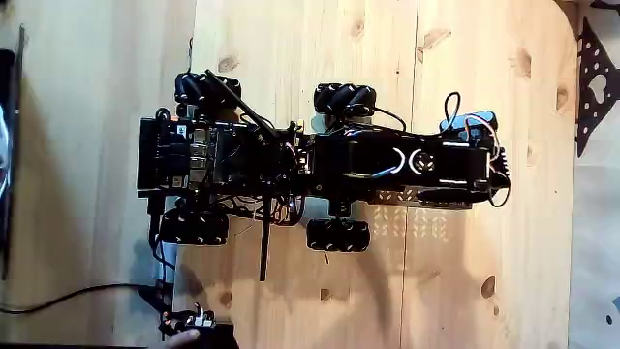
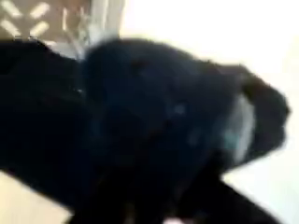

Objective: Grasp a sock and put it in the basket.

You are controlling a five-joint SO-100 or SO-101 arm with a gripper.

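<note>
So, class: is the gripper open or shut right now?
Cannot tell. The wrist view is a blurred dark mass, and the fixed view shows the arm from above without clear fingers.

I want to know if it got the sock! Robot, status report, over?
Jaws unreadable, wrist view blurred. Dark mass close to the lens, maybe the sock. Wheeled robot on wood boards, black cable at its side.
</note>
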